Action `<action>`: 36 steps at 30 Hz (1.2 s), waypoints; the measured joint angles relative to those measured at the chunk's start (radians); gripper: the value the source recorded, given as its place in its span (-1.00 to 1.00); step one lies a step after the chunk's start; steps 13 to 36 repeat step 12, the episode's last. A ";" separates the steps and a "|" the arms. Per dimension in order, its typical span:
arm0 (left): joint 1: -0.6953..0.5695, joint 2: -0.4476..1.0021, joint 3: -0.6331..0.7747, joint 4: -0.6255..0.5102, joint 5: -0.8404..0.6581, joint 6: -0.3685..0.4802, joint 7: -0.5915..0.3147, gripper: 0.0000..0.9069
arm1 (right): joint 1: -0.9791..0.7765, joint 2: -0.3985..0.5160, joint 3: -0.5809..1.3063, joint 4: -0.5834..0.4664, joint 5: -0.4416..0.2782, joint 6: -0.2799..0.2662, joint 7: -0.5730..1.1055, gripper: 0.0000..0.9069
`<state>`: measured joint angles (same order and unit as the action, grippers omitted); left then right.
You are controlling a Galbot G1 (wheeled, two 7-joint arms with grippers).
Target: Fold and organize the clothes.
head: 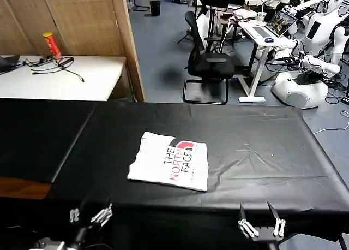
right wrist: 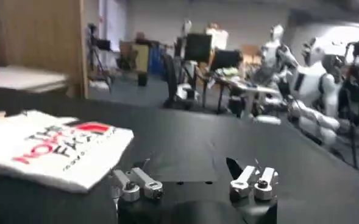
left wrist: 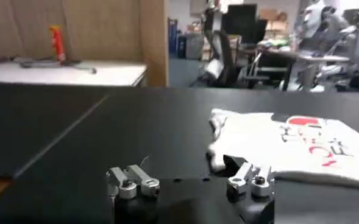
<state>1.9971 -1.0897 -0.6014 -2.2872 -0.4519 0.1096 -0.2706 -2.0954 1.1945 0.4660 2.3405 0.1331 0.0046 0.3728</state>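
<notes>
Your T-shirt [head: 172, 168] lay as a compact rectangle near the middle of the black table [head: 262, 152], a little left of center, with the red and black lettering and the red logo facing up. Its edges looked fairly square, though the far left corner bunched up a little in the left wrist view [left wrist: 289, 143]. I would judge the folding itself essentially done; no sleeve or hem showed loose in any view [right wrist: 51, 149].

What remained, as far as I could tell, was only the organizing: perhaps squaring that corner or shifting the bundle to a tidier spot, if you wanted one.

Both arms were pulled back at the near edge of the table, well apart from the shirt. Your left gripper [head: 90, 214] sat at the near left, its jaws spread apart and holding nothing [left wrist: 188, 182]. Your right gripper [head: 262, 224] sat at the near right, likewise spread wide and empty [right wrist: 194, 182].

Beyond the table stood a white side table [head: 60, 75] at the far left carrying a red and yellow canister [head: 52, 45] and cables, and an office chair [head: 210, 61] farther off.
</notes>
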 joint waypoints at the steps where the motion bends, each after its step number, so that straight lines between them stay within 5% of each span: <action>1: 0.007 0.000 -0.006 0.000 -0.002 0.002 0.000 0.94 | -0.007 0.000 0.000 0.002 0.001 -0.002 0.000 0.94; 36: 0.035 0.003 -0.028 -0.006 -0.005 0.008 0.005 0.94 | -0.036 0.000 0.000 0.010 0.001 -0.003 0.000 0.94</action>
